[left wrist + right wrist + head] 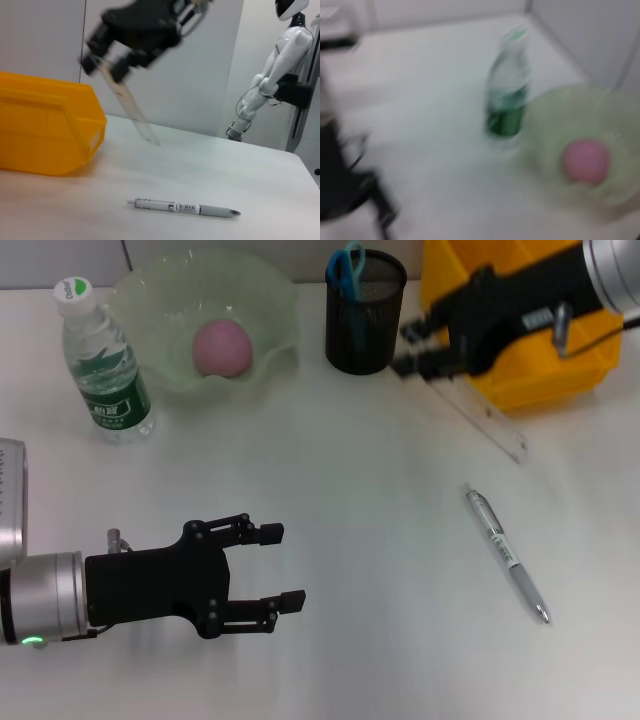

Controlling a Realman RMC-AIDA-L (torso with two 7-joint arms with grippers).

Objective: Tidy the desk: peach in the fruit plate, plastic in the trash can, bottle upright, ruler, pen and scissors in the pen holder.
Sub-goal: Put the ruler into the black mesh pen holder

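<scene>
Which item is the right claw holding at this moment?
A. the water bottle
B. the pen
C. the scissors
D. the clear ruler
D: the right claw grips the clear ruler by one end, lifted near the pen holder; the pen lies on the desk.

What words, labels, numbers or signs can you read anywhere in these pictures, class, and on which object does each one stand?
None can be read as text.
Green label on the clear plastic water bottle: print too small to read.
Silver and grey ballpoint pen: a barcode sticker, digits too small.
Clear plastic ruler held by the right gripper: markings not legible.
Yellow plastic bin: a pale label patch, blank or unreadable.
</scene>
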